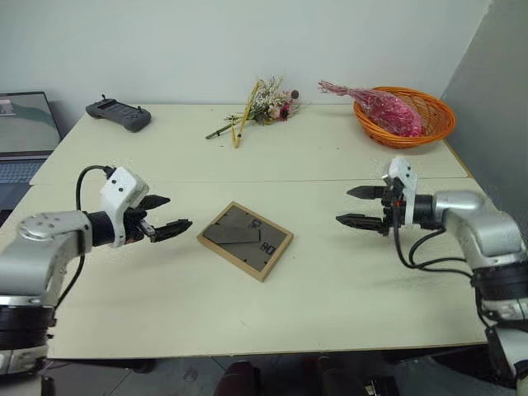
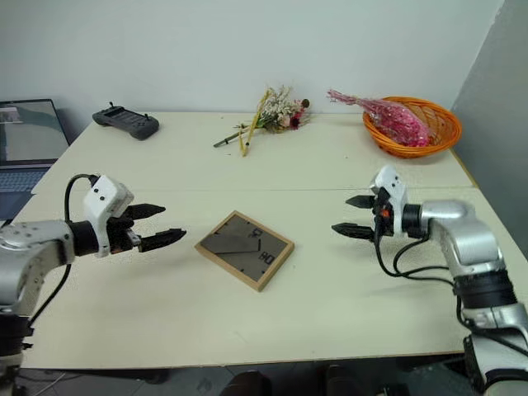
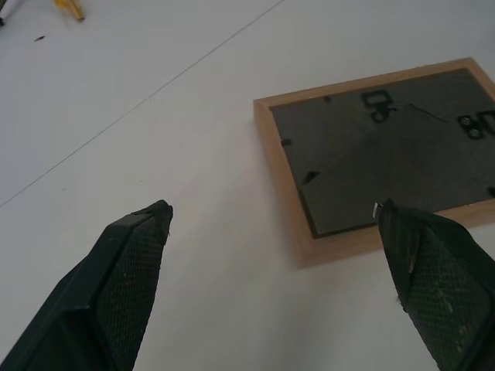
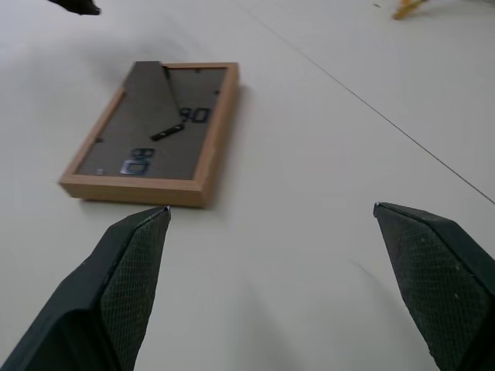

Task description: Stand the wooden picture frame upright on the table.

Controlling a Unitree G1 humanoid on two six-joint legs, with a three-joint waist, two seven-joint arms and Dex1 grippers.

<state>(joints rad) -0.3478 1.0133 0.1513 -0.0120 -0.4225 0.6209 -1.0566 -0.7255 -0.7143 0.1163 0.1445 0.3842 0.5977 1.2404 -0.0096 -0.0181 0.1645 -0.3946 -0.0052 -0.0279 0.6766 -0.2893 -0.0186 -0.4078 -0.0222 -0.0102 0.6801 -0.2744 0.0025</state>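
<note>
A: How are the fingers set?

B: The left gripper [image 1: 163,216] is spread wide, and nothing is held between its black fingers [image 3: 128,282]. The right gripper [image 1: 361,205] is likewise fully parted and empty. Both are carried above the table [image 1: 346,272], pointed inward toward each other, the left from nine o'clock and the right from three o'clock of the tabletop's middle.

A: Why is that posture judged to have been taken?

B: It is read as readiness: with jaws wide and tips aimed at the centre, either side could be brought in on a thin edge. No contact has been made yet.

A: Where is the wooden picture frame [image 1: 245,240] relative to the fingers?

B: It is found between the two grippers, lying flat, back panel upward, turned diagonally. It lies just beside the left fingertips, at their three o'clock, and further from the right ones, at their nine o'clock. The dark easel flap [image 1: 233,233] is seen folded flat against the back, so the frame cannot yet be stood.

A: And beyond?

B: At twelve o'clock, across the table's seam, a bunch of dried flowers [image 1: 262,106] is laid; an orange basket [image 1: 425,124] with a pink bundle is set at one o'clock, a grey controller [image 1: 119,114] at eleven.
</note>
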